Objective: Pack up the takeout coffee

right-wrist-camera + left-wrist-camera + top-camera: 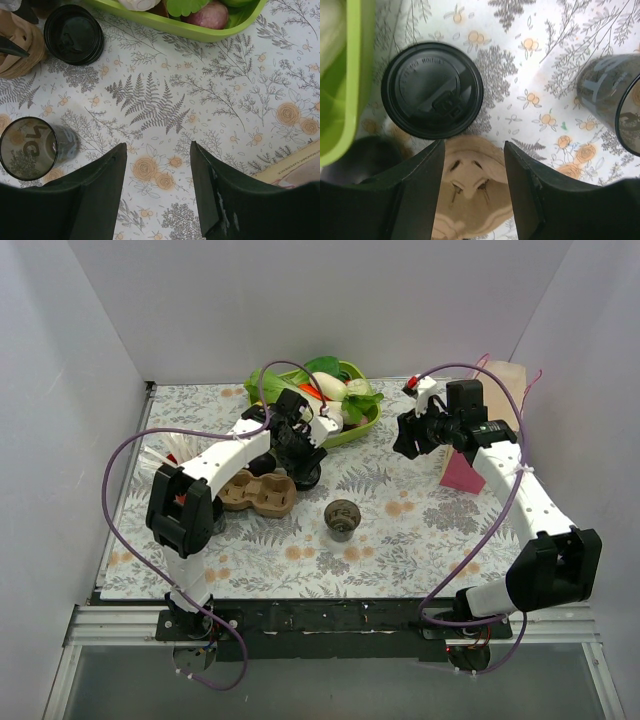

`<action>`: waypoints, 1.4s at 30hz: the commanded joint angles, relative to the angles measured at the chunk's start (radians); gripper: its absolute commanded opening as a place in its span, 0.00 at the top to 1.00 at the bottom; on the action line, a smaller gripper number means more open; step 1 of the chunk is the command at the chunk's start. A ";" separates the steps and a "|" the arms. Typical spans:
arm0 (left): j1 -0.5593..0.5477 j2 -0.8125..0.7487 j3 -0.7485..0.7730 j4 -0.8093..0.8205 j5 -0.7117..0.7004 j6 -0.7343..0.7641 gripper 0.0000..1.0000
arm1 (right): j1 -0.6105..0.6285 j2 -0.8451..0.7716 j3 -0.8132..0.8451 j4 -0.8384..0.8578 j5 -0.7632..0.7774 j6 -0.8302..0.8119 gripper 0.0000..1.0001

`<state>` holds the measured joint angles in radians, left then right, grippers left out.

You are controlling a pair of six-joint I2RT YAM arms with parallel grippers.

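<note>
A: Where's the takeout coffee (432, 90)?
B: Upright on the counter (165, 100), lid off, to the right of the cardboard carrier (470, 195), the lid near the green tray (355, 75).
A: And the left tool (474, 145)?
B: Over the carrier, jaws moderately apart, gripping nothing.
A: The right tool (157, 145)?
B: Off to the right above the counter, jaws wide, nothing between them; the lidless grey cup (30, 147) stands nearby.

Overhead view of a small work cell. Plain white walls (320, 300) close it in at the back, left and right. A table (200, 570) fills the space between them, covered by a white cloth (410, 540) printed with grey ferns and orange flowers. A silver metal rail (110, 624) runs along the near edge. Lighting is even, with soft shadows.
</note>
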<state>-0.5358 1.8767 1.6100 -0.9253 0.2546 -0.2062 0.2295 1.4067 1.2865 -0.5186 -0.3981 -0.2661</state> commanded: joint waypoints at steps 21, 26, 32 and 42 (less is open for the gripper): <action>-0.061 0.071 -0.101 0.276 0.008 0.057 0.60 | 0.002 0.015 0.066 -0.024 -0.027 -0.002 0.38; -0.066 0.082 -0.096 0.286 -0.018 0.053 0.63 | 0.002 0.011 0.065 -0.017 -0.025 0.001 0.38; -0.064 0.096 -0.101 0.292 -0.034 0.054 0.64 | 0.002 0.005 0.050 -0.011 -0.019 -0.002 0.38; -0.066 0.110 -0.113 0.295 -0.026 0.056 0.68 | 0.002 0.003 0.040 -0.008 -0.013 -0.005 0.38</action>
<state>-0.5991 1.9926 1.5112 -0.6491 0.2256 -0.1532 0.2295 1.4151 1.3193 -0.5362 -0.4034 -0.2653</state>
